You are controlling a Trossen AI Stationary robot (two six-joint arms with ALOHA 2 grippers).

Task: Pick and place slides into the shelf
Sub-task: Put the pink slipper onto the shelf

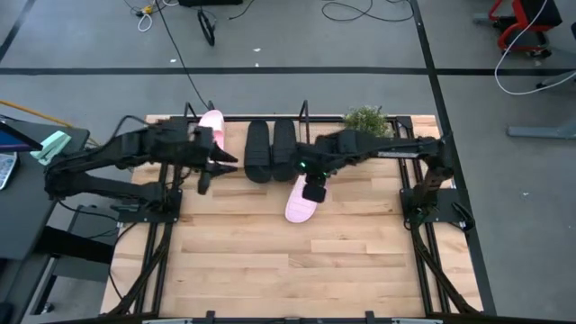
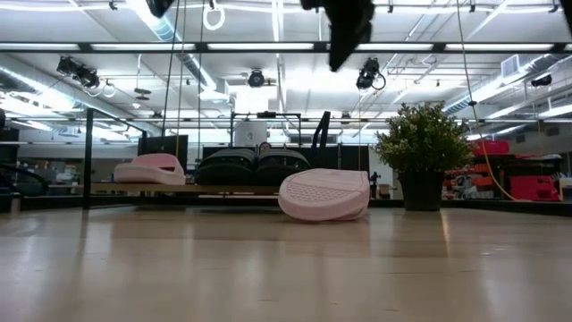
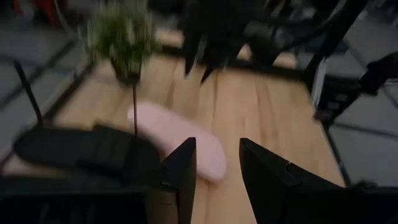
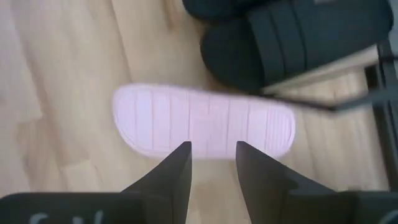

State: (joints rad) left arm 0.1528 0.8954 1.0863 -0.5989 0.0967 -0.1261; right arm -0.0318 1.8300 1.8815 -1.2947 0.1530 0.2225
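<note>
Four cameras: one overhead, one at table height, one on each wrist.
The high view looks straight down on the table [image 1: 270, 261]; the low view looks level across it; both share the pink slide [image 1: 301, 202], seen close in the right wrist view.

Bright ceiling strip lights [image 2: 268, 46] are glaring across the low view and sheening the table [image 2: 286, 268], while both wrist views are blurring, smearing the potted plant [image 3: 121, 37] and pink slide [image 4: 205, 121].
</note>
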